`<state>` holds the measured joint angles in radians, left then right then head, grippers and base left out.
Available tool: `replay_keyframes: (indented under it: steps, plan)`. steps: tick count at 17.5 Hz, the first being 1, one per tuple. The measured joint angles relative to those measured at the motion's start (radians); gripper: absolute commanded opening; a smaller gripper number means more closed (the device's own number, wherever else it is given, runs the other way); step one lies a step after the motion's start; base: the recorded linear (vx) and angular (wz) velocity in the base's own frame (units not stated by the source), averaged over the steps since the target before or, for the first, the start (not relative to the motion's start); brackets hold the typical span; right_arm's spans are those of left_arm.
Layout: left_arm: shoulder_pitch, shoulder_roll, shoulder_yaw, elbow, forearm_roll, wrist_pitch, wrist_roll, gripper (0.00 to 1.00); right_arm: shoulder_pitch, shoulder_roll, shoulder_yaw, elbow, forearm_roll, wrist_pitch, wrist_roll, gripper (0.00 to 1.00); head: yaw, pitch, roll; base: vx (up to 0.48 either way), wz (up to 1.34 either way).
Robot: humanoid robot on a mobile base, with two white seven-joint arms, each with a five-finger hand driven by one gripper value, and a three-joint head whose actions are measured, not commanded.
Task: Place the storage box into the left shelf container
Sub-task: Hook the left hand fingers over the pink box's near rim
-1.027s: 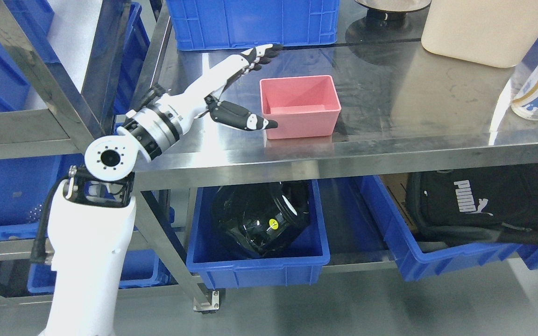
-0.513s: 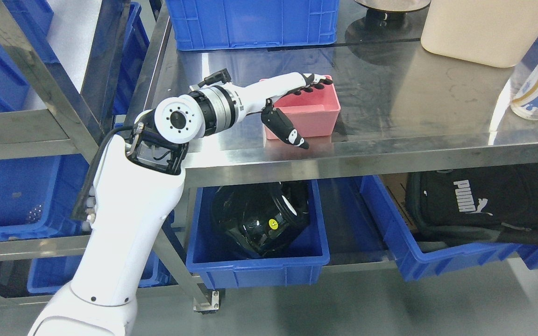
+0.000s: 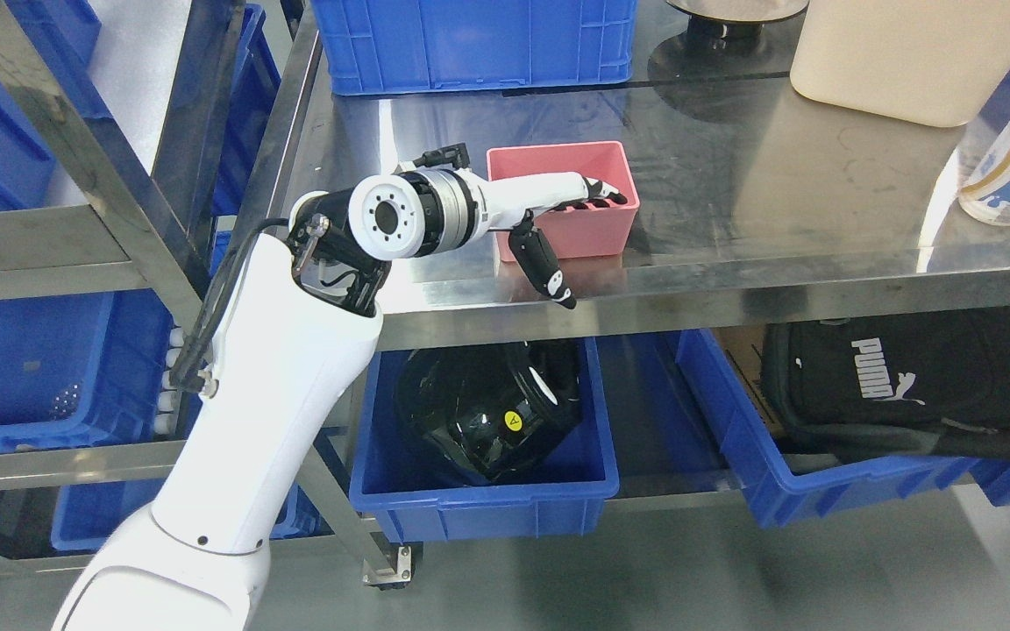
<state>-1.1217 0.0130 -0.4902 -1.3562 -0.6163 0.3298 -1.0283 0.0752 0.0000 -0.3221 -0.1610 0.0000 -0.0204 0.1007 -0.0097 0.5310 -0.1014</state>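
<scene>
Head view: the left robot hand (image 3: 558, 210) has been moved over the pink storage box (image 3: 597, 232) on the desk (image 3: 777, 193); fingers reach inside, thumb outside, not yet closed.

box (image 3: 588, 230) on table (image 3: 777, 228), front left | crate (image 3: 470, 44) behind box | jug (image 3: 908, 53) back right | bottle (image 3: 1009, 166) right edge | bin (image 3: 479, 504) under table, helmet (image 3: 487, 421) inside

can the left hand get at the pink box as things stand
Probably yes: the left hand is already at the pink storage box, fingers reaching into its open top, thumb hanging outside the front wall. Nothing stands in the way.
</scene>
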Motion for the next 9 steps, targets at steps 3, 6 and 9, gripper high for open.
replay_keyframes:
  steps: [3,6,9]
  plan:
    - [-0.012,0.004,-0.006,0.022,-0.014,0.0,-0.002,0.96,0.0,0.0,0.0,0.0,0.0,0.0,0.0,1.0,0.0,0.0,0.0,0.0,0.0]
    - [-0.027,0.01,-0.008,0.04,-0.023,0.0,-0.002,0.95,0.0,0.0,0.0,0.0,0.0,0.0,0.0,1.0,0.0,0.0,0.0,0.0,0.0]
    - [-0.035,0.01,-0.01,0.061,-0.027,0.0,-0.003,0.9,0.0,0.0,0.0,0.0,0.0,0.0,0.0,1.0,0.0,0.0,0.0,0.0,0.0]
